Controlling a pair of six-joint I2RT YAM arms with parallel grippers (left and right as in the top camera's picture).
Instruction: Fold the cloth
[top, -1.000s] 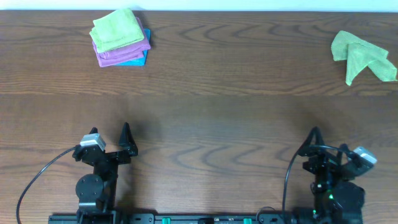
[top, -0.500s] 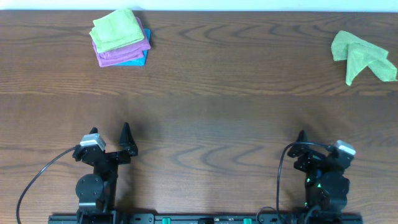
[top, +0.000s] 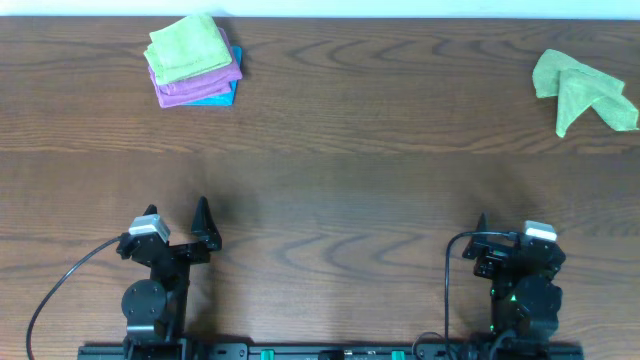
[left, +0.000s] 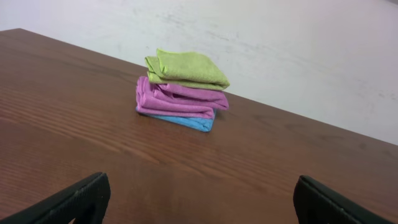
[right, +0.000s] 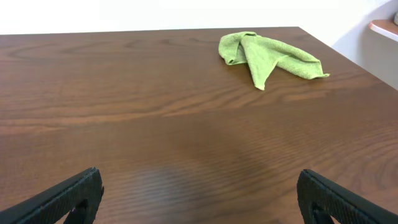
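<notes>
A crumpled light-green cloth (top: 580, 88) lies unfolded at the table's far right; it also shows in the right wrist view (right: 267, 53), far ahead of the fingers. My right gripper (top: 482, 232) is open and empty near the front right edge, its fingers (right: 199, 193) spread wide over bare wood. My left gripper (top: 205, 225) is open and empty near the front left edge, its fingers (left: 202, 199) also wide apart over bare wood. Neither gripper touches any cloth.
A stack of folded cloths (top: 192, 60), green over purple over blue, sits at the far left, also in the left wrist view (left: 183, 90). The brown wooden table (top: 330, 180) ends at a white wall behind.
My right arm has swung to the left, its gripper tip shifting left and slightly down. The left arm and both cloth items have not moved.
</notes>
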